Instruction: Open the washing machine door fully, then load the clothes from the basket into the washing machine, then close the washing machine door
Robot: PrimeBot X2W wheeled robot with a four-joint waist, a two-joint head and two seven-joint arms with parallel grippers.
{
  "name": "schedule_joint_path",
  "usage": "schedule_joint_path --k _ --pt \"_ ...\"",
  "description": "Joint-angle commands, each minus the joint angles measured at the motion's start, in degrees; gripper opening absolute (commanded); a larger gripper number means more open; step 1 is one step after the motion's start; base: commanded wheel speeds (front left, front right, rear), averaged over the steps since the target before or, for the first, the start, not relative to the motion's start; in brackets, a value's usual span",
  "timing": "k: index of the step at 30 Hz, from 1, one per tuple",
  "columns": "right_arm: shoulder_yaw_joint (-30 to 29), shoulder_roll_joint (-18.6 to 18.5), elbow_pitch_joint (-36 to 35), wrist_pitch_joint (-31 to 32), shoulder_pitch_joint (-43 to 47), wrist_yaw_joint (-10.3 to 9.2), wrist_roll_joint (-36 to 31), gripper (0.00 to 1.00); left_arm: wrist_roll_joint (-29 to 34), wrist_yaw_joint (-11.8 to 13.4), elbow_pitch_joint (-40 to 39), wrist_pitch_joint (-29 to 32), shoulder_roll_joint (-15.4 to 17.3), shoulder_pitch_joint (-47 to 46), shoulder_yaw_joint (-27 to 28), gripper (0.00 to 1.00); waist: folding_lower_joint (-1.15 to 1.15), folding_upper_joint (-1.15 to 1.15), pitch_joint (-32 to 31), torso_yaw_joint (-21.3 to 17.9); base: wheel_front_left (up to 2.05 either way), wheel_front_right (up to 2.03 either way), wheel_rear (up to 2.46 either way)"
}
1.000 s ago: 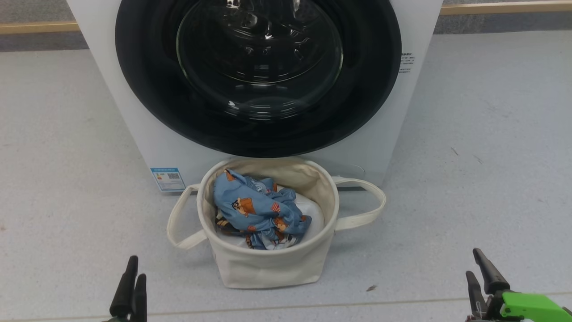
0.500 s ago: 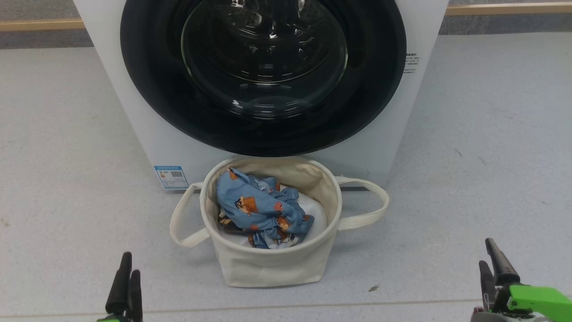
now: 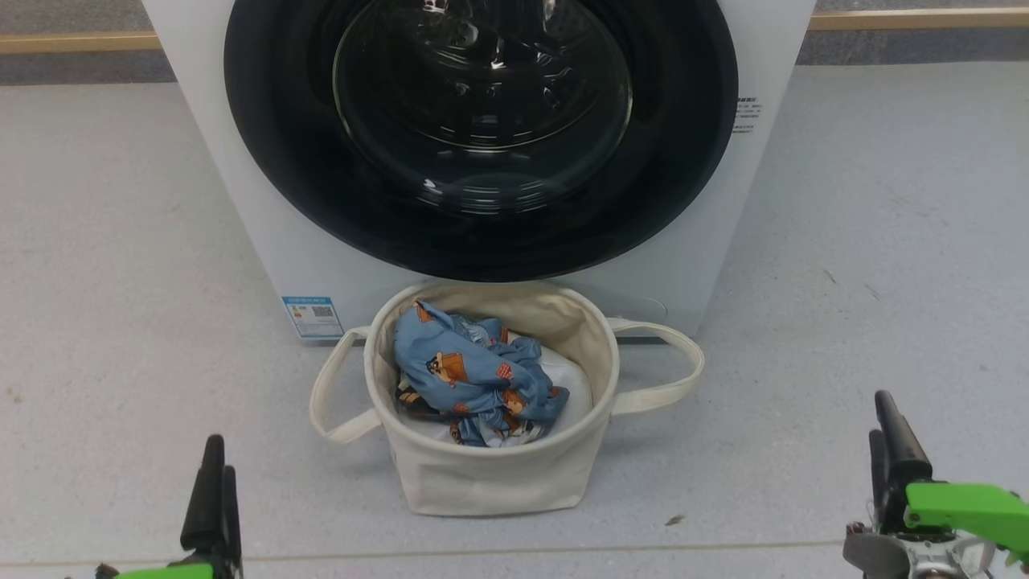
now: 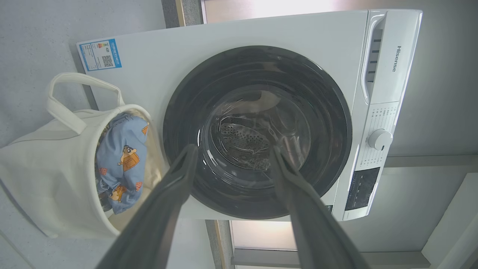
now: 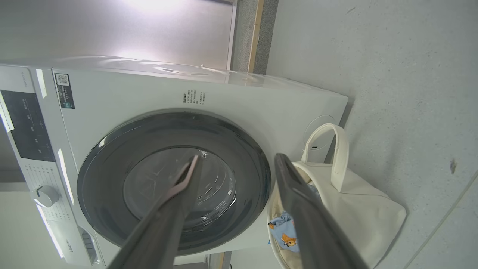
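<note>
Both hands are empty and spread wide: left hand (image 4: 233, 151) and right hand (image 5: 237, 158), well short of the shut door (image 3: 481, 121) of the washing machine (image 3: 265, 265). The clothes (image 3: 466, 374) lie in the basket (image 3: 490, 482) just before it. They look soft and light, likely best pinched at a raised fold.

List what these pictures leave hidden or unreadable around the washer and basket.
Top of the washing machine door: head view, cut off by the upper edge.
Bottom of the basket: head view, covered by the clothes.
Print on the blue label: head view, too small.
Drum interior: left wrist view, veiled by door reflections.
</note>
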Motion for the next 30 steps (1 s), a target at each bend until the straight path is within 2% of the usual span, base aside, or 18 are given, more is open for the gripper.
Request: schedule_joint_path --k 1,9,17,30 --pt "0.71 -0.36 -2.86 -0.7 -3.39 0.0 -1.58 1.0 1.18 -0.12 -2.64 -0.55 0.49 -2.71 1.48 1.0 0.0 0.0 0.05 0.01 0.0 0.0 0.0" --pt "1.72 -0.4 -5.42 -2.04 -4.9 0.0 -6.85 1.0 5.32 0.0 -5.93 -1.89 0.52 -3.47 2.92 1.0 0.0 0.0 0.09 0.12 0.0 0.0 0.0" --pt "3.59 -0.44 -7.79 -3.38 -6.38 0.0 -13.74 1.0 11.75 1.43 -10.69 -3.23 0.54 -4.07 3.46 1.0 0.0 0.0 0.1 0.21 0.0 0.0 0.0" --pt "3.25 -0.49 -9.11 -5.39 -8.06 0.0 -26.26 1.0 28.52 5.15 -18.72 -5.24 0.59 -4.81 -0.25 1.0 0.0 0.0 0.24 0.62 0.0 0.0 0.0"
